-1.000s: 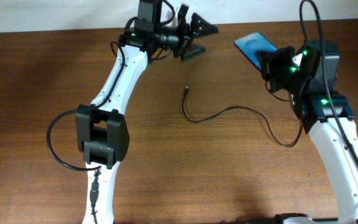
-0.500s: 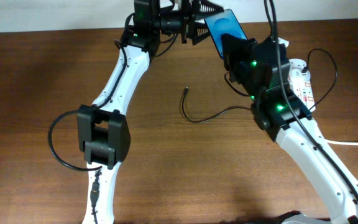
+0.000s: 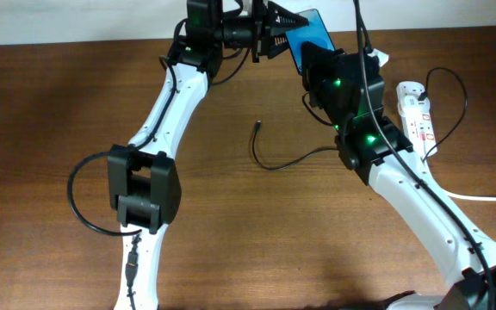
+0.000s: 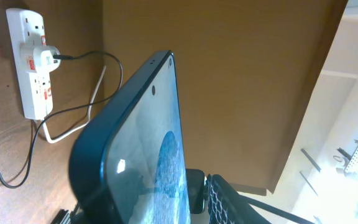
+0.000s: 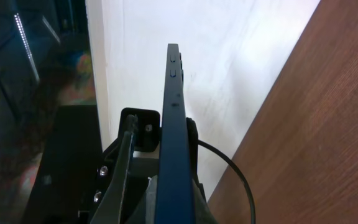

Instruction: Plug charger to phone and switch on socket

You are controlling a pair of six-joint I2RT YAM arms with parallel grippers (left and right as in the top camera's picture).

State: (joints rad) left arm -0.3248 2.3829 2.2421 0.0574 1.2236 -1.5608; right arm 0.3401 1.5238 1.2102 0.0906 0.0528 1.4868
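The phone, blue screen lit, is held in the air at the table's back edge, and my right gripper is shut on its lower end. In the right wrist view the phone shows edge-on between the right gripper's jaws. My left gripper straddles the phone's other end. In the left wrist view the phone fills the space between the left gripper's jaws, with a slight gap at the meshed right pad. The charger lies loose on the wood, plug tip free. The socket lies at the right.
A white adapter with a black cable sits plugged in the socket. The socket's thick white lead runs off to the right. The charger's cable curves under my right arm. A wall stands behind the table's back edge.
My right arm has carried the phone leftward along the back edge into my left gripper's jaws. The left jaws have narrowed round it. The socket is now uncovered.
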